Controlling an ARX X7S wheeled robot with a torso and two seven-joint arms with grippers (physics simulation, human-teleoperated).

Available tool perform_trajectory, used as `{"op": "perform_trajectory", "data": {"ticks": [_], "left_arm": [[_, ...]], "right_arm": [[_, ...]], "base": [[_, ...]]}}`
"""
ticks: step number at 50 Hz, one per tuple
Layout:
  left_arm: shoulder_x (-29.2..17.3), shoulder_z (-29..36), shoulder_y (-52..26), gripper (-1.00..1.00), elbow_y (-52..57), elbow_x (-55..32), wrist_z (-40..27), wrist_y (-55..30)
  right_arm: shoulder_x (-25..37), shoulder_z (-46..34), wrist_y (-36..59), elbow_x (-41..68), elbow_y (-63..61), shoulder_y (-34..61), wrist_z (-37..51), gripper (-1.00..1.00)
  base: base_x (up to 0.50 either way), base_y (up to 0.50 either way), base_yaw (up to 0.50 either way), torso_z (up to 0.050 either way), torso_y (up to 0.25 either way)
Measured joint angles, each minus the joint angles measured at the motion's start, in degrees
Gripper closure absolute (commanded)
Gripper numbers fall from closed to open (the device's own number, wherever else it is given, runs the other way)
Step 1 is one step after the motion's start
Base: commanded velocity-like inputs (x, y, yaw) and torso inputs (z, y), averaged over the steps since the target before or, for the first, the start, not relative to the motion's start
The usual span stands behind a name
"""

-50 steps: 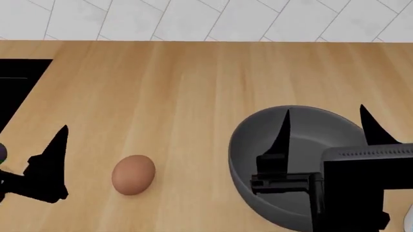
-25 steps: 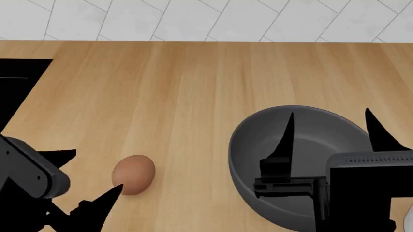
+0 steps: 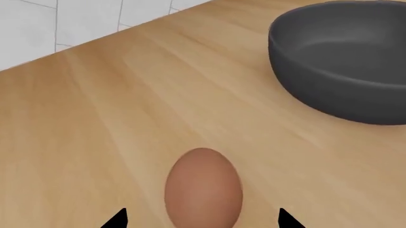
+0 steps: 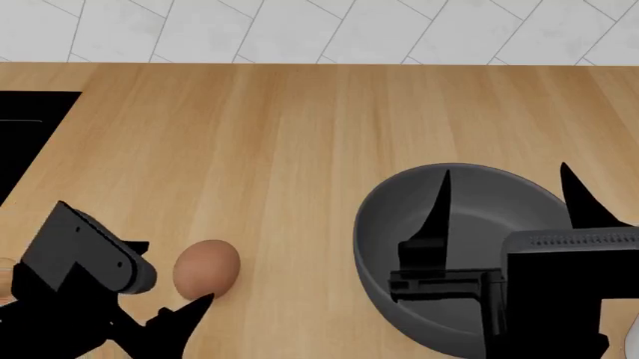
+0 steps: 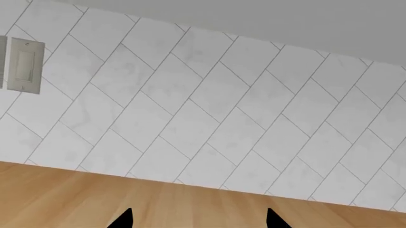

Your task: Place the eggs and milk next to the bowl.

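Left gripper (image 3: 201, 219) swung in from the counter's left edge over the last second, now lined up on the reddish-brown egg (image 4: 206, 269), fingers spread wide to either side, nothing gripped yet. Egg lying on the wooden counter (image 4: 299, 127), well apart from the dark grey bowl (image 4: 469, 224), same spot as a second ago. Right gripper (image 4: 504, 198) open and empty, hovering over the bowl, barely shifted. Pale object at far left edge (image 4: 5, 277), possibly the second egg, can't tell. No milk in view. Looks like pre-grasp: close on egg next, then carry toward the bowl
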Motion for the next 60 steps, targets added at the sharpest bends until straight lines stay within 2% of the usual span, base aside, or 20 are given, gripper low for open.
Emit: {"op": "perform_trajectory", "data": {"ticks": [22, 42, 43, 60], "left_arm": [[3.29, 7.93, -5.53, -1.00, -13.09, 6.01, 3.76, 6.05], [5.58, 11.12, -6.49, -1.00, -21.63, 8.53, 6.25, 11.54], [5.61, 11.18, -6.51, 1.00, -21.75, 8.54, 6.30, 11.68], [5.30, 12.05, -6.36, 1.00, -21.17, 9.99, 6.90, 13.22]], "right_arm": [[0.09, -1.27, 0.30, -0.09, 1.43, 1.64, 0.20, -1.00], [0.29, -1.85, 0.35, -0.09, 1.90, 2.06, 0.52, -1.00], [0.30, -1.88, 0.35, -0.09, 1.91, 2.06, 0.54, -1.00], [0.48, -2.42, 0.55, -0.01, 1.96, 2.34, 0.76, -1.00]], "base": [[0.00, 0.00, 0.00, 0.000, 0.000], [0.00, 0.00, 0.00, 0.000, 0.000], [0.00, 0.00, 0.00, 0.000, 0.000], [0.00, 0.00, 0.00, 0.000, 0.000]]}}
